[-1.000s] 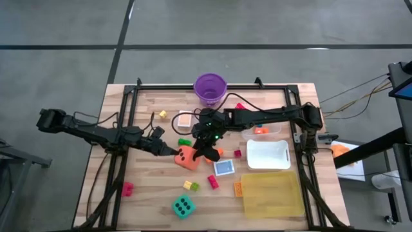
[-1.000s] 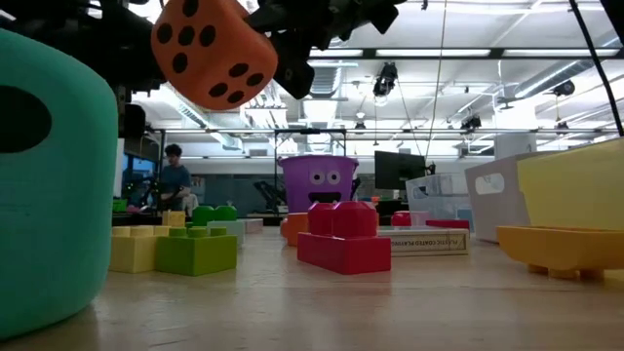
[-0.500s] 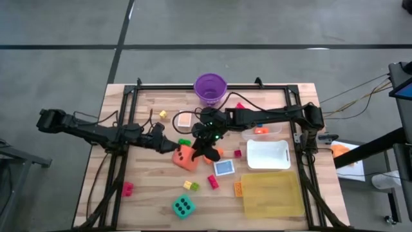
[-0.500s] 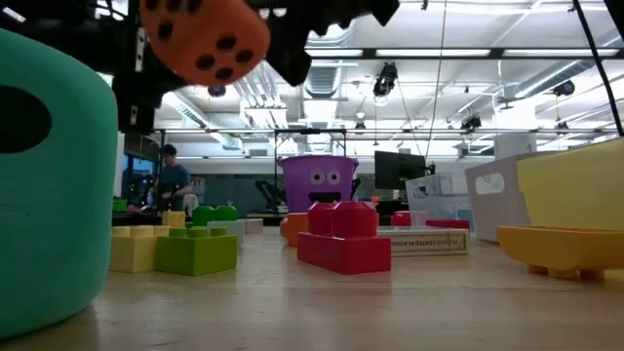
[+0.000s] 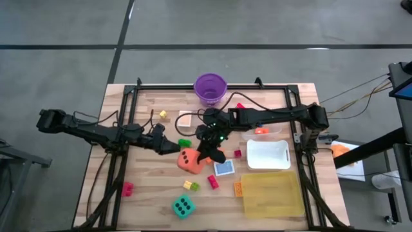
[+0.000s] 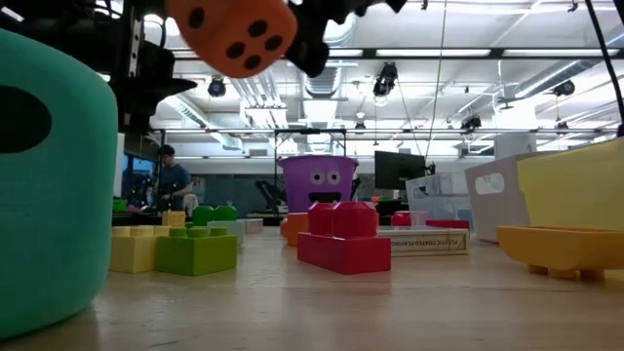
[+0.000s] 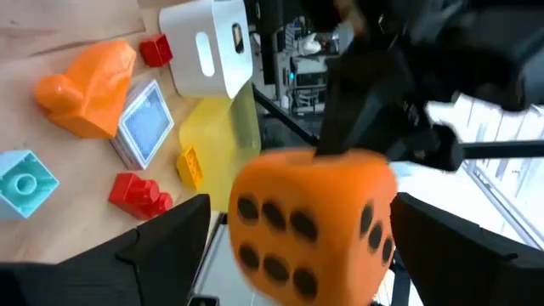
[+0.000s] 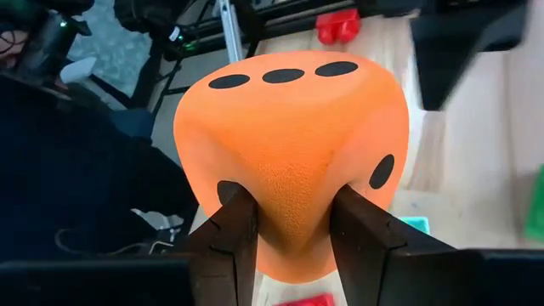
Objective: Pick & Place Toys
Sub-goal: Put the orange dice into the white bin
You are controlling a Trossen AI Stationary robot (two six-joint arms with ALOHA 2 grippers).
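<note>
The orange black-dotted die (image 5: 188, 160) hangs in the air over the middle of the table. It also shows in the low view (image 6: 244, 34). My right gripper (image 5: 205, 153) is shut on it from its right side. My left gripper (image 5: 171, 149) is open at the die's left side. In the left wrist view its two fingers (image 7: 170, 246) stand apart on either side of the die (image 7: 314, 221) without touching it. The teal die (image 5: 183, 206) rests on the table near the front edge. My right gripper pinches a rounded corner of the orange die (image 8: 293, 223) between its two fingers (image 8: 234, 229). It comes at the die from the table's right, slanting down. The foam bulges between the fingers. The die is lifted clear of the table.
The purple bucket (image 5: 210, 87) stands at the far edge. A white tub (image 5: 267, 154) and a yellow tray (image 5: 272, 193) lie to the right. A card (image 5: 224, 168), a red brick (image 5: 212, 182), yellow and green bricks (image 5: 190, 185) and a pink brick (image 5: 127, 188) lie around.
The orange die has shifted a little toward the table's right and near edges with my right gripper. It has hardly turned in the hold, so the same dotted faces show in the low view. It has stayed clear of the table.
</note>
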